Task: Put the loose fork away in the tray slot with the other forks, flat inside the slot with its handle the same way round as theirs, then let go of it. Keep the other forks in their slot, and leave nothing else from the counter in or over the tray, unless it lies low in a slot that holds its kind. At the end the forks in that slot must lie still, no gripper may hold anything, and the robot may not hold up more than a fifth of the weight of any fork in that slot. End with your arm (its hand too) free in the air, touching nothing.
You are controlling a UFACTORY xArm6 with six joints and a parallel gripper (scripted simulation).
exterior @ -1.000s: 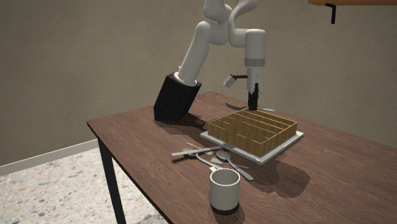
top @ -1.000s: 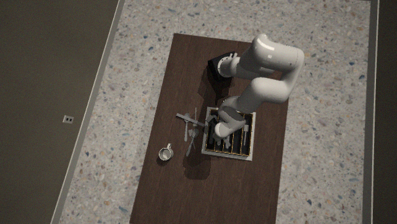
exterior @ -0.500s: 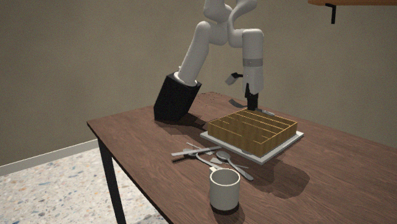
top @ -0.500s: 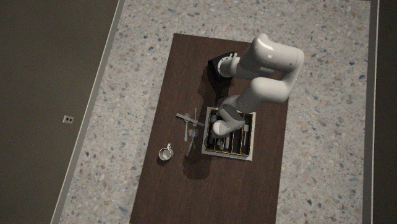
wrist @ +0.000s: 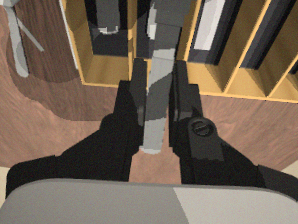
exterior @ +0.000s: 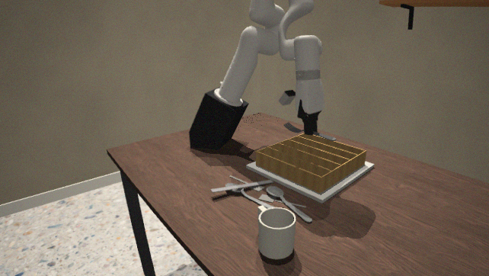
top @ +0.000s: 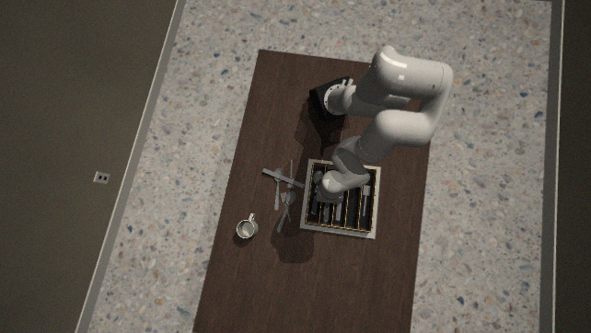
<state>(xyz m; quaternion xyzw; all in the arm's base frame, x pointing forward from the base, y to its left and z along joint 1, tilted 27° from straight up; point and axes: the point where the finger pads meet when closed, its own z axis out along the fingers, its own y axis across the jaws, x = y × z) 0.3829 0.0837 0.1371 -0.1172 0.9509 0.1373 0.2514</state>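
Note:
My gripper [wrist: 158, 79] is shut on the handle of the loose grey fork [wrist: 157, 76]. It holds the fork roughly level just above the far end of the wooden cutlery tray [exterior: 310, 162]. In the side view the gripper [exterior: 310, 125] points straight down at the tray's far edge, and the fork [exterior: 324, 136] sticks out on both sides of the fingers. In the wrist view the fork runs along a slot near the tray's left side, and its far end is out of view. Cutlery lies in the neighbouring slots [wrist: 107, 10]. In the overhead view my wrist covers part of the tray [top: 341, 199].
Loose spoons and other cutlery [exterior: 259, 192] lie crossed on the table beside the tray, also in the overhead view [top: 283, 190]. A white mug [exterior: 276, 232] stands near the table's front edge. The arm's black base [exterior: 217, 120] stands behind the tray.

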